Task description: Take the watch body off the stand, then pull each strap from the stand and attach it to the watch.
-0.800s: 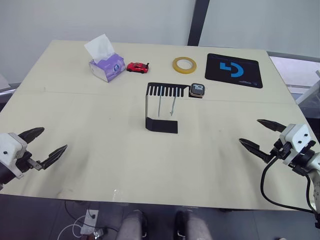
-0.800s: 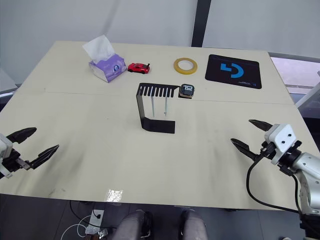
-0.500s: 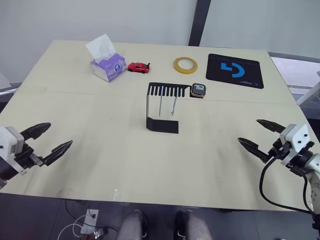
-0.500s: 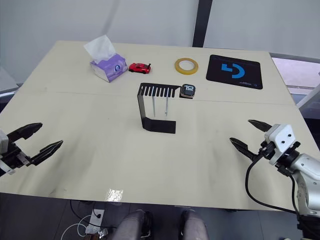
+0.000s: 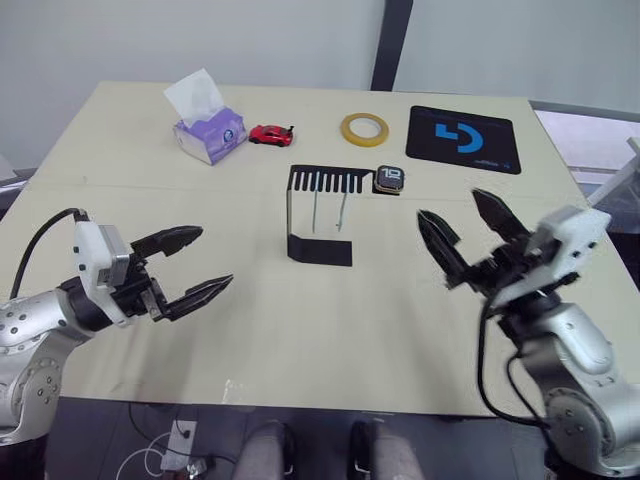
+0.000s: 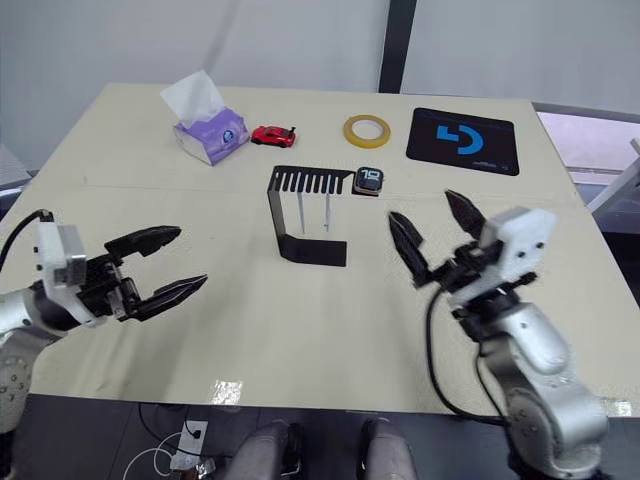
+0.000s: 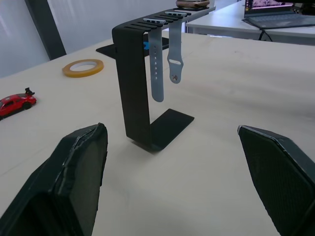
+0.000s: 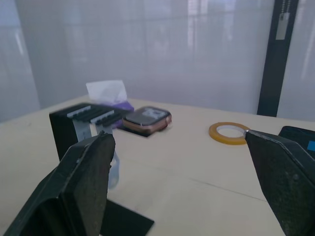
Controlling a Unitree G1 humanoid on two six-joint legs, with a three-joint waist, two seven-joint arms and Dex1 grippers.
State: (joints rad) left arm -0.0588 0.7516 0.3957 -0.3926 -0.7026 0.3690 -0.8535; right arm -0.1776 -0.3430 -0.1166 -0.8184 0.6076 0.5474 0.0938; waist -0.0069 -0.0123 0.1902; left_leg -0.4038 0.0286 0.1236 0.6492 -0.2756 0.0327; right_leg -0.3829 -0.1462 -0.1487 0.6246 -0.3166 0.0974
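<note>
The black stand point(image 5: 320, 215) is upright at the table's middle. The watch body point(image 5: 389, 179) lies on the right end of its slotted top plate. Two pale blue straps point(image 7: 156, 73) hang from the slots, the longer one with small holes beside a shorter one point(image 7: 174, 60). My left gripper point(image 5: 213, 258) is open, well above the table and to the stand's left. My right gripper point(image 5: 450, 205) is open to the stand's right, about level with the watch body point(image 8: 146, 118). Both hold nothing.
Along the far side of the table point(image 5: 250, 330) stand a purple tissue box point(image 5: 210, 135), a red toy car point(image 5: 270, 134), a yellow tape roll point(image 5: 363, 128) and a black mat with a blue logo point(image 5: 463, 138).
Both arms have come in from the table's outer front corners toward the stand. The right gripper moved left and up close to the watch; the left moved right. Both stay open.
</note>
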